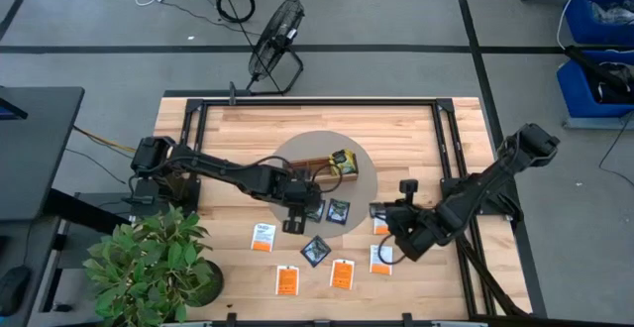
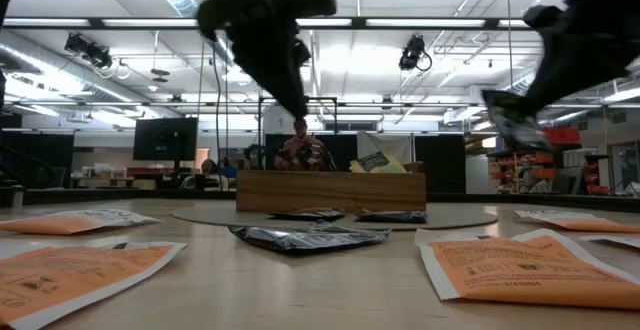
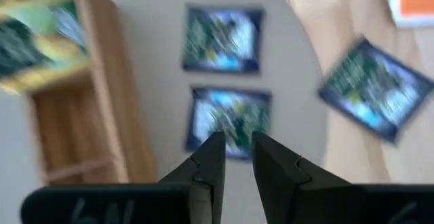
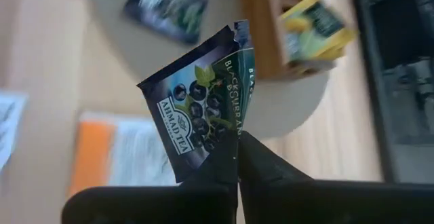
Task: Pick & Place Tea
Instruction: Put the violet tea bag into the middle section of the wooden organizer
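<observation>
wooden tray, plant, perhaps fan

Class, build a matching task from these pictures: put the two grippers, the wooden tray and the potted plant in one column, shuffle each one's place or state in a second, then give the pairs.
1. left gripper
2. right gripper
3. long wooden tray
4. green potted plant

A. holds yellow-green packets
B. stands at the table's near left corner
C. open above a dark packet
D. clamped on a dark blue-black packet

Pairs: 1-C, 2-D, 3-A, 4-B
</observation>
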